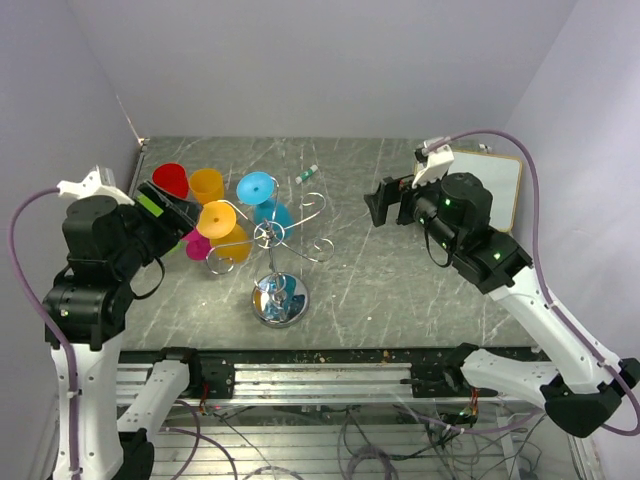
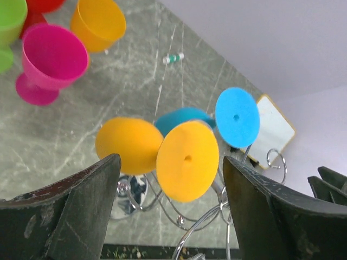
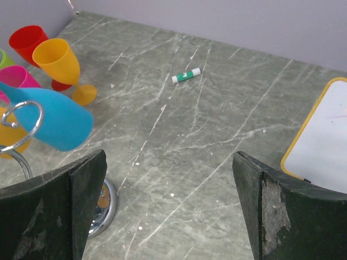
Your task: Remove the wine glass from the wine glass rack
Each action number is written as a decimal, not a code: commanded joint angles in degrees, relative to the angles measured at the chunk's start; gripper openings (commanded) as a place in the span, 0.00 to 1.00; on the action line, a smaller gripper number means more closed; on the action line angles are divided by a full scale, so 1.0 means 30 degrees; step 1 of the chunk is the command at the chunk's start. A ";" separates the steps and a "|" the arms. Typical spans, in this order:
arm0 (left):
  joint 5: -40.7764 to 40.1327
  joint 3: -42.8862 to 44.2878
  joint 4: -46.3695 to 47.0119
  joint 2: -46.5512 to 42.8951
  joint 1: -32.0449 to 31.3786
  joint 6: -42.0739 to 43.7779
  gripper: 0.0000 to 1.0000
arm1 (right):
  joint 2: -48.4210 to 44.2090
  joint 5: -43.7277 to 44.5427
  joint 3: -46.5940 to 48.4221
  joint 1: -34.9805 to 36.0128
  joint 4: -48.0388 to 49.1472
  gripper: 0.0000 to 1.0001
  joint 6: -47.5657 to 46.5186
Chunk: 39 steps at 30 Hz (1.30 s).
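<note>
Orange plastic wine glass (image 2: pixel 129 145), hung on the chrome wire rack (image 1: pixel 280 298) near the front edge of the table (image 1: pixel 400 290), is judged light and slick; the stem is favoured for holding. Both the left gripper (image 2: pixel 171 162) and the right gripper (image 3: pixel 168 162) are spread wide, empty.

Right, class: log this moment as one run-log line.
left jaws: open, facing orange wine glass | orange wine glass: on wine glass rack, not gripped | blue wine glass: on rack | right jaws: open, above table

Grey-green marbled tabletop (image 1: pixel 400 290) with white veins, plain pale lilac walls (image 1: pixel 320 60), even light
</note>
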 commanded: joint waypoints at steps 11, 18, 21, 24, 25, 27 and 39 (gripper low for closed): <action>0.3469 -0.3774 0.2551 -0.0399 -0.0089 -0.2305 0.75 | -0.1114 0.0105 -0.1484 -0.0097 0.1267 1.00 -0.0381; 0.3453 -0.3891 0.2250 -0.0434 -0.0075 -0.2140 0.68 | -0.1117 0.0132 -0.1570 -0.0072 0.1165 1.00 -0.0235; 0.3359 -0.4074 0.2074 -0.0558 -0.0082 -0.2073 0.65 | -0.1078 0.0012 -0.1510 -0.0079 0.1154 1.00 -0.0170; 0.3434 -0.4254 0.2186 -0.0627 -0.0075 -0.2043 0.62 | -0.0954 -0.0072 -0.1377 -0.0090 0.1140 1.00 -0.0103; 0.3487 -0.4272 0.2201 -0.0575 -0.0075 -0.2002 0.61 | -0.0939 -0.0072 -0.1374 -0.0086 0.1152 1.00 -0.0090; 0.3538 -0.4275 0.2177 -0.0470 -0.0075 -0.1915 0.57 | -0.0942 -0.0036 -0.1381 -0.0082 0.1152 1.00 -0.0089; 0.3052 -0.3952 0.2149 -0.0394 -0.0075 -0.1841 0.25 | -0.1200 0.0307 -0.1630 -0.0072 0.1232 1.00 -0.0262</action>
